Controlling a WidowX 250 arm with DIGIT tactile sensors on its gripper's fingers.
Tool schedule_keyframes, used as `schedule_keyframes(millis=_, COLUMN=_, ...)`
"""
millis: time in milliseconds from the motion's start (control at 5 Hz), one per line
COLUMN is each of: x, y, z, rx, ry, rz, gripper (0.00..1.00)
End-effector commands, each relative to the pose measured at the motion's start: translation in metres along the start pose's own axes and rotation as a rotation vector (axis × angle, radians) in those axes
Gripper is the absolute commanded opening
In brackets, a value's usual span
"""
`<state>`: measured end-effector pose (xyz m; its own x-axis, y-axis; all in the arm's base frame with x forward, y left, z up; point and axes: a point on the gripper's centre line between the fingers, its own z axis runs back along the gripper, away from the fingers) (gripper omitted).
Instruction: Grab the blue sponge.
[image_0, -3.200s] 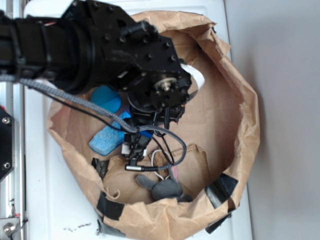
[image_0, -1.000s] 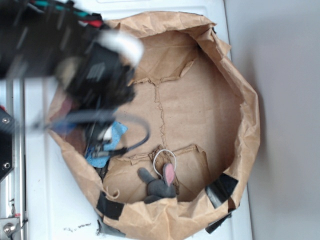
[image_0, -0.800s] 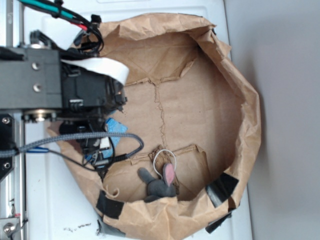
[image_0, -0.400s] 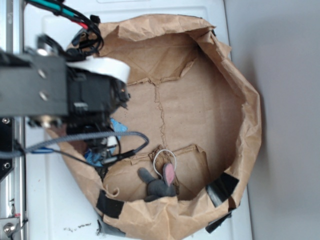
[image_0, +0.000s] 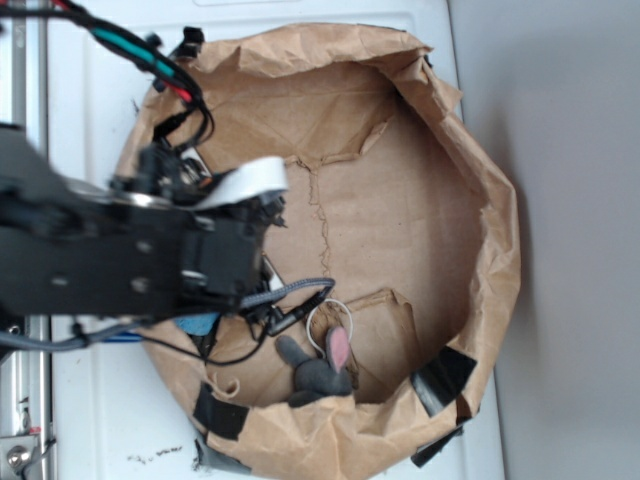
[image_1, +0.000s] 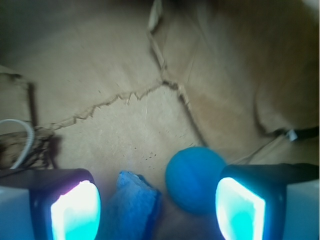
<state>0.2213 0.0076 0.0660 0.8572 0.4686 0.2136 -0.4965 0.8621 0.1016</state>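
A: Where is the blue sponge (image_1: 131, 205)?

B: At the bottom of the wrist view, a bit left of the middle. It lies on the brown paper (image_1: 125, 125), between the two fingers. In the exterior view you see only a small blue bit under the arm (image_0: 110, 262), at the lower left.

A: Is that round blue thing the sponge too?

B: No, that is a darker round disc (image_1: 194, 179). It sits just to the right of the sponge.

A: Has the gripper (image_1: 157, 207) got the sponge?

B: Not yet. The jaws are wide open and hold nothing. The sponge is nearer the left finger (image_1: 75, 210).

A: So what is left to do?

B: I think it must go down and then close on the sponge. The grab itself is not done
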Motion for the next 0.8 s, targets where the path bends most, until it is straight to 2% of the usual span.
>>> schedule_keyframes(millis=0, x=0.016, y=-0.008, z=-0.011, rx=-0.008, ry=-0.003, rz=-0.017, gripper=1.0)
schedule_keyframes(millis=200, x=0.014, y=-0.006, z=-0.016, rx=0.017, ry=0.001, rz=-0.015, gripper=1.0)
schedule_keyframes(millis=400, x=0.006, y=-0.001, z=-0.007, rx=0.016, ry=0.022, rz=-0.001, gripper=1.0)
schedule_keyframes(millis=600, x=0.0, y=-0.001, z=0.005, rx=-0.009, ry=0.061, rz=-0.013, gripper=1.0)
